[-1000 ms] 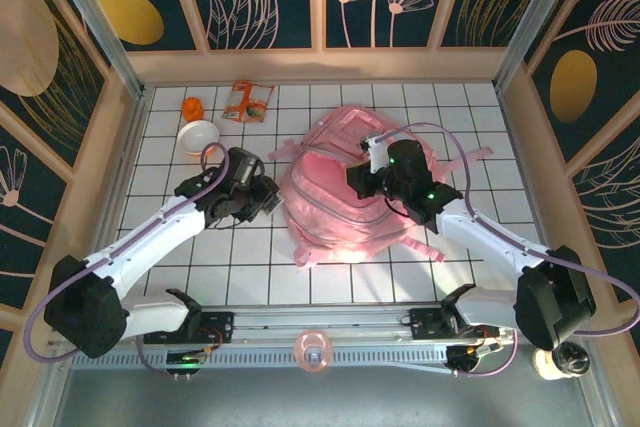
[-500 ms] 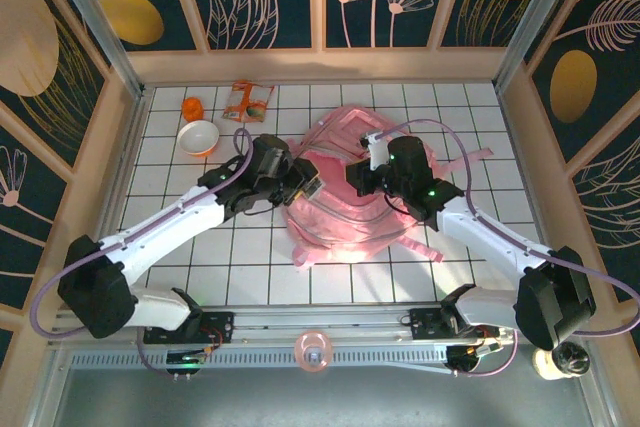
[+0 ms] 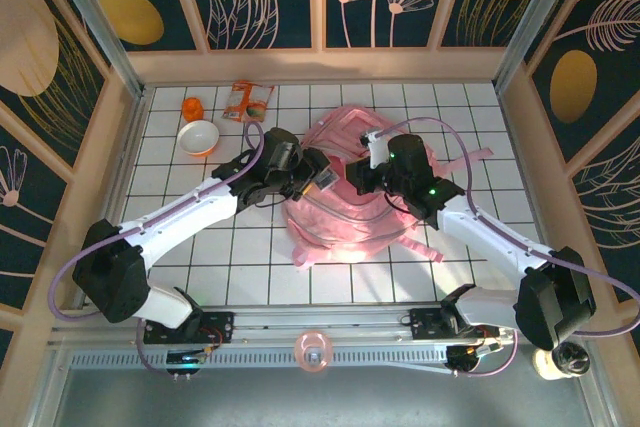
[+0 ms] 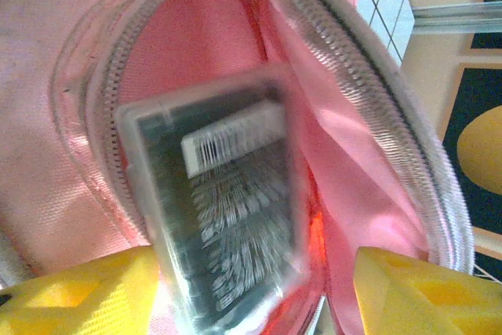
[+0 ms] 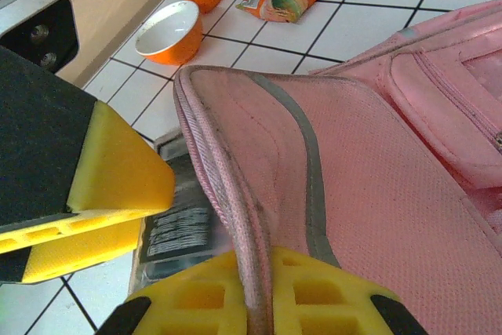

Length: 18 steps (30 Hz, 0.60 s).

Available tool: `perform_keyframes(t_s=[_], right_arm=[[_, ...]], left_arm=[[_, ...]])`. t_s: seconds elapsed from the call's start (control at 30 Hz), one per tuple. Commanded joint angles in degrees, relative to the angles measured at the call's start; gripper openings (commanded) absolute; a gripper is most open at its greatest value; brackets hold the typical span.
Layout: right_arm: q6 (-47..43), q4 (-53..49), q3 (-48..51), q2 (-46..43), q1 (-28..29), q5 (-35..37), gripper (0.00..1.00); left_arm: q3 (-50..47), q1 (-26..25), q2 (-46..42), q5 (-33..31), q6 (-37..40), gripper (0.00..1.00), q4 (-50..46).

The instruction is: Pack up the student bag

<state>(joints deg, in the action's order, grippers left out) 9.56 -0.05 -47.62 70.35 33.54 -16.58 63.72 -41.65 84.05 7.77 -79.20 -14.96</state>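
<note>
The large soft pink fabric student bag (image 3: 340, 227), lying beneath the closed right pincer (image 3: 358, 175), is clamped by it at the zip rim (image 5: 235, 217), a flat dark barcoded packet (image 4: 220, 209) is released into its mouth just ahead of the wide-parted, empty left pincer (image 4: 255, 280), and withdrawal is judged next.

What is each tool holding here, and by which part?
Right tool pinches the student bag by the rim of its open zip mouth. Left tool stands open around a dark packet, apparently not gripping it.
</note>
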Motion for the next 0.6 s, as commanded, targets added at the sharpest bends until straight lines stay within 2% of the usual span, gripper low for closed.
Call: perform_keyframes(t_s=[0.0, 0.33, 0.47, 0.57], right_arm=[[0.9, 4.9, -4.1, -0.8, 0.7, -3.2, 0.0], [0.5, 4.3, -4.5, -1.0, 0.7, -3.8, 0.0], [-1.5, 1.6, -4.6, -2.2, 0.3, -4.9, 0.0], [-2.0, -0.6, -3.4, -3.6, -1.6, -8.4, 0.0]], left_arm=[[0.0, -0.3, -0.5, 1.4, -0.7, 0.66, 3.3], [-1.7, -0.2, -2.6, -0.6, 0.1, 0.61, 3.5], [-3.4, -0.1, -4.6, -3.7, 3.9, 0.62, 2.7], [-5.9, 0.3, -7.8, -6.3, 8.7, 0.67, 3.9]])
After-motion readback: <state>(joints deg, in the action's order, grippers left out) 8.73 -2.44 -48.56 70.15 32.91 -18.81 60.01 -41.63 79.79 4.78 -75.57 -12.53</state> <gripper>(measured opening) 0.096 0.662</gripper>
